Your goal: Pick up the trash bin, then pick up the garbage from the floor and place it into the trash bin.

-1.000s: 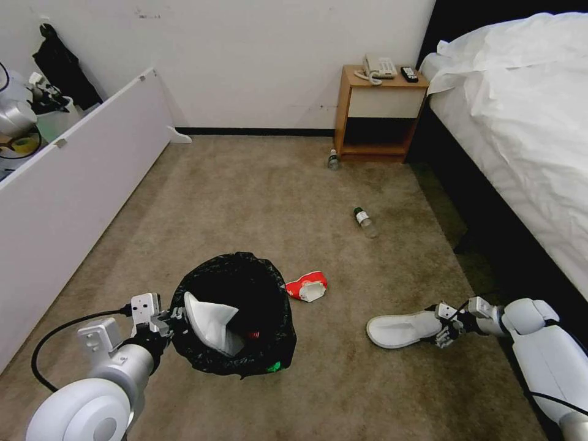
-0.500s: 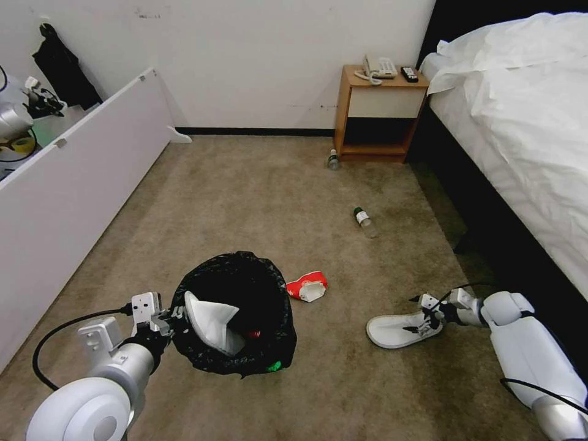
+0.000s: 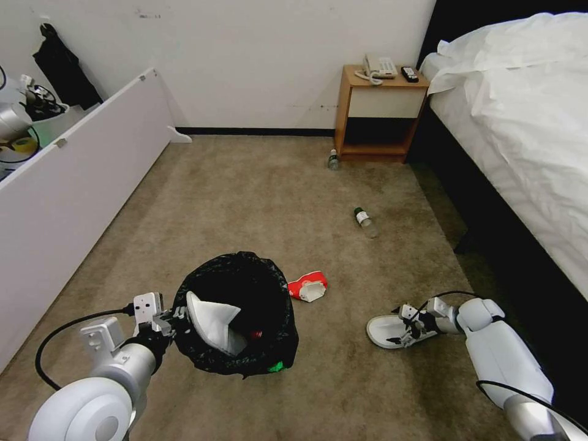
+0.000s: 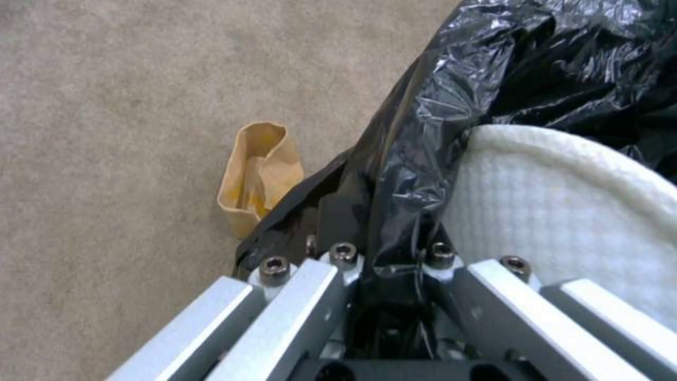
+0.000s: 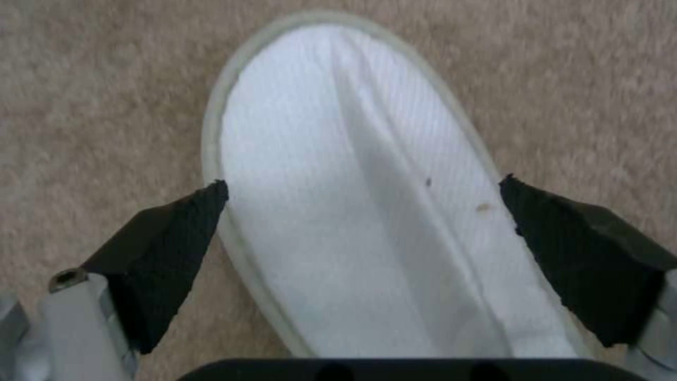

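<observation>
Right gripper (image 5: 363, 185) is hanging wide open, pads straddling the slipper (image 5: 353, 211); being light and floppy, it probably wants pinching across its edges. Left gripper (image 4: 384, 259) is clamping the bin (image 3: 236, 312) rim.

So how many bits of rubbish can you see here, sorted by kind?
White slippers: 2, one on the floor under the right tool, one standing in the trash bin, whose rim the left tool holds
Clear bottles: 2, one near the nightstand, one on open carpet
Red-white wrapper: 1
Brown paper bag: 1
Total: 6
</observation>
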Tool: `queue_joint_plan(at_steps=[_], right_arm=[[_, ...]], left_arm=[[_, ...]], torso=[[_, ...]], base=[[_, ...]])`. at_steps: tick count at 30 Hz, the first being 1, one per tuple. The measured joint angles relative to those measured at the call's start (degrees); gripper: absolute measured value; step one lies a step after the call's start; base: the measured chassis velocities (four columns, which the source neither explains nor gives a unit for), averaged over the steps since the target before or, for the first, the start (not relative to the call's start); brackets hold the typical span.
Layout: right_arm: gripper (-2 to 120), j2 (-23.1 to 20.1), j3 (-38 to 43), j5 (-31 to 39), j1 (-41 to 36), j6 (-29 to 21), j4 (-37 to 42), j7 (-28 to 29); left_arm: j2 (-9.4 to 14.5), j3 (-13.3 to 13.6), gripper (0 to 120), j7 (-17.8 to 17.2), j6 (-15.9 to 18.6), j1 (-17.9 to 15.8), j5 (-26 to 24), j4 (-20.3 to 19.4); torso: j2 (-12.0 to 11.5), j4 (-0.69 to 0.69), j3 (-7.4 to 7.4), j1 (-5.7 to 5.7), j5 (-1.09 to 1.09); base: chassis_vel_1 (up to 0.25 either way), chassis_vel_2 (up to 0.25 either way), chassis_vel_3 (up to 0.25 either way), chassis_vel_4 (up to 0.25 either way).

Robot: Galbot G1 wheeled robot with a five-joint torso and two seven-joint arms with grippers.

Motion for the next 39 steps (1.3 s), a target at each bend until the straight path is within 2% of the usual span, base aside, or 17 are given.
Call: queue_joint_plan(at_steps=[5,7,9,11,12,14,17,19,20,22,24,26,29,37,39], right_arm=[[88,-0.4,0.2,-0.6,0.3,0.2,-0.9,0.3],[75,-0.8,0.4,-0.9,0.1,0.3,-1.2,0.3],[71,-1.0,0.5,-1.0,0.0,0.4,-1.2,0.3],[62,-1.3,0.6,-1.2,-0.5,0.5,-1.2,0.2],[62,-1.3,0.6,-1.2,-0.5,0.5,-1.2,0.2],[50,-1.7,0.8,-1.2,-0.8,0.6,-1.1,0.2],[44,-1.8,0.8,-1.2,-0.9,0.6,-1.1,0.2],[31,-1.9,0.8,-1.1,-0.9,0.6,-0.8,0.2],[31,-1.9,0.8,-1.1,-0.9,0.6,-0.8,0.2],[20,-2.1,0.8,-1.0,-0.9,0.6,-0.7,0.2],[17,-2.2,0.8,-0.9,-0.9,0.6,-0.7,0.2],[5,-2.4,0.7,-0.8,-0.9,0.6,-0.6,0.1],[0,-2.6,0.7,-0.7,-0.9,0.6,-0.4,0.1],[0,-3.6,0.6,0.6,-1.4,0.3,0.7,0.1],[0,-4.6,0.3,3.0,-2.2,0.3,2.5,0.2]], left_arm=[[0.0,0.0,1,0.0,0.0,0.0,0.0,0.0],[0.0,0.1,1,0.0,0.0,-0.1,0.0,-0.1],[0.0,0.1,1,0.0,0.0,-0.1,0.0,-0.1],[0.1,0.1,1,0.0,0.0,-0.1,0.0,-0.1],[0.1,0.1,1,0.0,0.0,-0.1,0.0,-0.1],[0.3,0.1,1,0.0,0.0,-0.1,0.0,-0.2],[0.3,0.1,1,0.0,0.0,0.0,0.0,-0.2],[0.4,0.1,1,0.0,0.0,0.0,0.0,-0.3],[0.4,0.1,1,0.0,0.0,0.0,0.0,-0.3],[0.5,0.0,1,0.0,0.0,0.0,0.0,-0.4],[0.6,0.0,1,0.0,0.0,0.0,0.0,-0.5],[0.7,-0.2,1,0.0,0.0,0.0,0.0,-0.5],[0.7,-0.2,1,0.0,0.0,0.0,0.0,-0.5],[0.7,-0.1,1,0.0,0.0,-0.1,0.0,-0.5],[0.8,0.0,1,0.0,0.0,-0.1,0.0,-0.5]], torso=[[0.0,0.01,0.00,0.00,0.00],[0.0,0.01,0.00,0.00,0.01],[0.0,0.01,0.00,0.00,0.00],[0.0,0.01,0.00,0.00,0.01],[0.0,0.01,0.00,0.00,0.01],[0.0,0.01,0.00,0.00,0.01],[0.0,0.01,0.00,0.00,0.00],[0.0,0.02,0.00,0.00,0.00],[0.0,0.02,0.00,0.00,0.00],[0.0,0.01,0.00,0.00,0.00],[0.0,0.01,0.00,0.00,0.01],[0.0,0.01,0.00,0.00,0.01],[0.0,0.01,0.00,0.00,0.01],[0.0,0.01,0.00,0.00,0.01],[0.0,0.01,0.00,0.00,0.01]], base=[[0.000,0.000,0.000,0.000],[0.000,0.000,0.000,0.000],[0.000,0.000,0.000,0.000],[0.000,0.000,0.000,0.000],[0.000,0.000,0.000,0.000],[0.000,0.000,0.000,0.000],[0.000,0.000,0.000,0.000],[0.000,0.000,0.000,0.000],[0.000,0.000,0.000,0.000],[0.000,0.000,0.000,0.000],[0.000,0.000,0.000,0.000],[0.000,0.000,0.000,0.000],[0.000,0.000,0.000,0.000],[0.000,0.000,0.000,0.000],[0.000,0.000,0.000,0.000]])
